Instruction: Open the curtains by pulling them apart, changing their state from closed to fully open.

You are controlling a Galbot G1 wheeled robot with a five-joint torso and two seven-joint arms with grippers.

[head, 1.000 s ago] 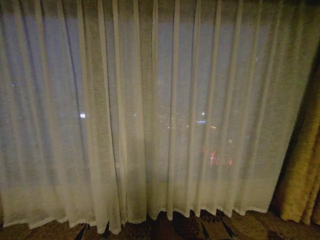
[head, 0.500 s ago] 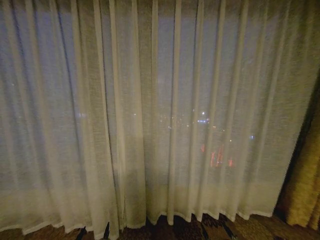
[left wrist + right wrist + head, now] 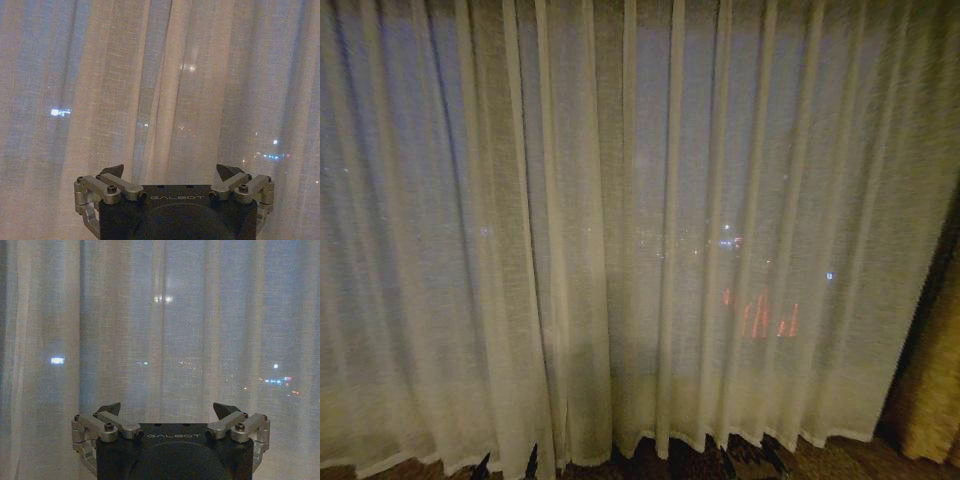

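The sheer cream-white curtains hang shut across the window in many vertical pleats, and the two panels overlap near the middle. City lights glimmer through the weave. My left gripper pokes up at the lower edge of the head view, just in front of the hem left of the overlap. My right gripper sits likewise to the right of it. In the left wrist view the left gripper is open, facing the fabric with nothing between its fingers. The right gripper is also open before the fabric.
A thick golden-brown drape hangs at the far right beside the sheer panels. Dark patterned carpet shows under the hem.
The whole head view has shifted: the camera has come closer to the curtains, and less floor and drape shows. The curtains hang as before. Both grippers stay at the lower edge.
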